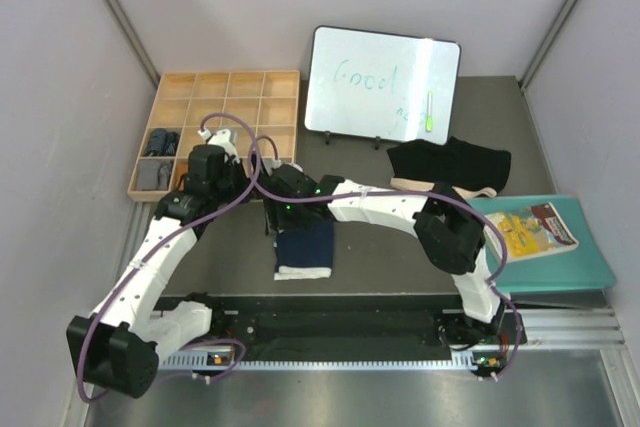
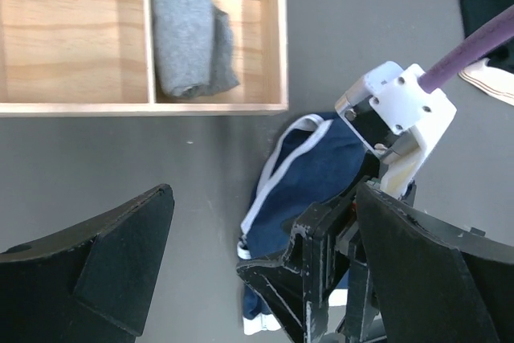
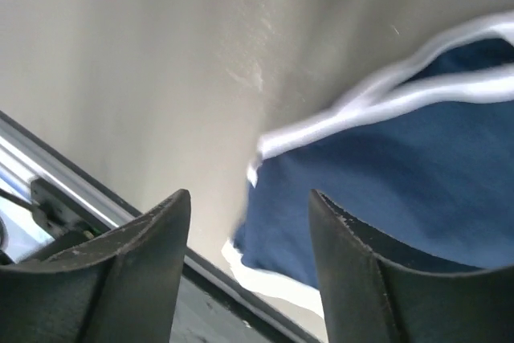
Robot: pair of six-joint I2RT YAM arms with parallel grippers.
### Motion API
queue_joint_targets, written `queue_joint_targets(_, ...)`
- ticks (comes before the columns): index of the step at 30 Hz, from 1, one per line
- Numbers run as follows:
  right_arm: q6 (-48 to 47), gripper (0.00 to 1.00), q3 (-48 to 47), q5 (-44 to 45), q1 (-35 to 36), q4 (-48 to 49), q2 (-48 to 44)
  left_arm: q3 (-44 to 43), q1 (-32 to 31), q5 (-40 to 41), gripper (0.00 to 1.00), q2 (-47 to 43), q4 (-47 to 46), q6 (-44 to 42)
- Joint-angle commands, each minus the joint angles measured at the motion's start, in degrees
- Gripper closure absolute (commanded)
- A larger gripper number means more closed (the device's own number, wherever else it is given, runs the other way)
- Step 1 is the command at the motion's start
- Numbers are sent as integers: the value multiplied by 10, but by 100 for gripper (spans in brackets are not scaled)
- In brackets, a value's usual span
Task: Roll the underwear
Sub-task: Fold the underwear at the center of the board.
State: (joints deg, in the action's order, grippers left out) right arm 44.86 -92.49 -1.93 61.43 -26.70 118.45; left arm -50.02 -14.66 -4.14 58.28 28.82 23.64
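Note:
The navy underwear (image 1: 305,247) with white trim lies loosely folded on the dark table near the front edge; it also shows in both wrist views (image 2: 309,170) (image 3: 401,190). My right gripper (image 1: 283,215) (image 3: 249,198) hangs open just over its edge, with nothing between the fingers. My left gripper (image 1: 232,187) (image 2: 263,198) is wide open beside it, left of the cloth, above bare table. A grey rolled underwear (image 2: 189,34) (image 1: 150,176) sits in a compartment of the wooden tray (image 1: 228,87). The black underwear (image 1: 450,160) with a beige waistband lies spread at the back right.
A whiteboard (image 1: 380,82) stands at the back. A teal folder with a booklet (image 1: 540,237) lies at the right edge. A dark bundle (image 1: 160,140) fills another tray compartment. A metal rail (image 1: 330,322) runs along the table front.

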Motion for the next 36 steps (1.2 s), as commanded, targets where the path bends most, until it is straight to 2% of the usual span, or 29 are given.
queue_joint_targets(1, -21, 39, 60, 53, -1, -12, -99, 3, -8, -15, 1, -7, -17, 6)
queue_joint_targets(7, -1, 36, 224, 69, -16, -2, -225, 62, -9, -33, 1, -30, -30, 60)
queue_joint_targets(9, 17, 39, 280, 62, -18, 22, -248, 98, -9, -37, 1, -40, -39, 85)
queue_joint_targets(15, 50, 49, 357, 26, -18, 81, -263, 191, -12, -102, 1, -65, -96, 153)
queue_joint_targets(19, 55, 56, 367, 7, -15, 104, -244, 239, -13, -128, 1, -84, -133, 178)
queue_joint_targets(24, 58, 61, 362, 5, -6, 111, -217, 275, -13, -146, 1, -84, -164, 192)
queue_joint_targets(36, 72, 74, 351, 3, 19, 87, -187, 299, -13, -133, 11, -60, -143, 190)
